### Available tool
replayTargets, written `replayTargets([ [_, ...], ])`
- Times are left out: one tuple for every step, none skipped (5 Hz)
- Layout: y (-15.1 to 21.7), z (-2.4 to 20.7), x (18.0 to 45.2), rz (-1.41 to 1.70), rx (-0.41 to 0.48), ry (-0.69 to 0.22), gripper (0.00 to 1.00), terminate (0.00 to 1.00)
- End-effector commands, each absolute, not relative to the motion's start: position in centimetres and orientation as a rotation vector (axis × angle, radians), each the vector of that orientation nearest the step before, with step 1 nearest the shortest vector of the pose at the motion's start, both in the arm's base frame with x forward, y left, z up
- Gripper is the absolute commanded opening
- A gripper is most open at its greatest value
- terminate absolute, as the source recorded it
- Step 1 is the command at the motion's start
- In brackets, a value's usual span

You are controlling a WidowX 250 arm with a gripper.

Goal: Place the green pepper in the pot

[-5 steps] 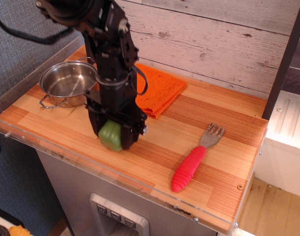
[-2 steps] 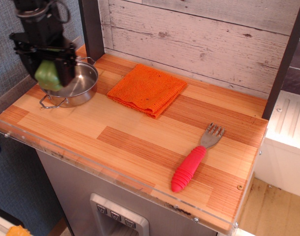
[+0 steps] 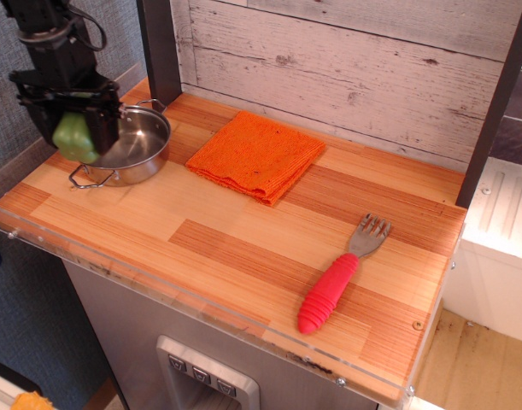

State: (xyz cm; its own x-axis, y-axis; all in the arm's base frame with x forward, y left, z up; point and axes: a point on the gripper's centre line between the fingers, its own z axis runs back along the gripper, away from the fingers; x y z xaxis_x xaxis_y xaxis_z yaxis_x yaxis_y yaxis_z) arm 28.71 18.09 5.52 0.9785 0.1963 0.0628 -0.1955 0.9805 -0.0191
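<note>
The shiny steel pot (image 3: 139, 149) with wire loop handles stands at the far left of the wooden counter. My black gripper (image 3: 74, 137) is shut on the light-green toy pepper (image 3: 73, 139) and holds it above the pot's left rim, partly in front of it. The pepper's lower half shows between the fingers; its stem is hidden. The pot's left side is hidden behind the gripper and the pepper.
A folded orange cloth (image 3: 256, 155) lies right of the pot. A fork with a red handle (image 3: 333, 287) lies near the front right. A dark post (image 3: 159, 47) stands behind the pot. A clear strip (image 3: 158, 295) lines the front edge of the counter.
My gripper has carried the pepper up from the counter's front middle to the far left over the pot, then shifted slightly further left.
</note>
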Motion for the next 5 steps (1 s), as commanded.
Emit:
replayTargets([
  [18.3, 7.6, 30.1, 0.173, 0.015, -0.144, 0.0, 0.0],
  [18.0, 7.6, 29.9, 0.175, 0.023, -0.142, 1.0, 0.0],
  [17.5, 8.4, 30.0, 0.164, 0.026, -0.157, 1.0, 0.0],
  [15.8, 10.4, 29.4, 0.128, 0.04, -0.17, 1.0, 0.0],
  [11.6, 12.4, 27.6, 0.069, 0.03, -0.164, 1.0, 0.0],
])
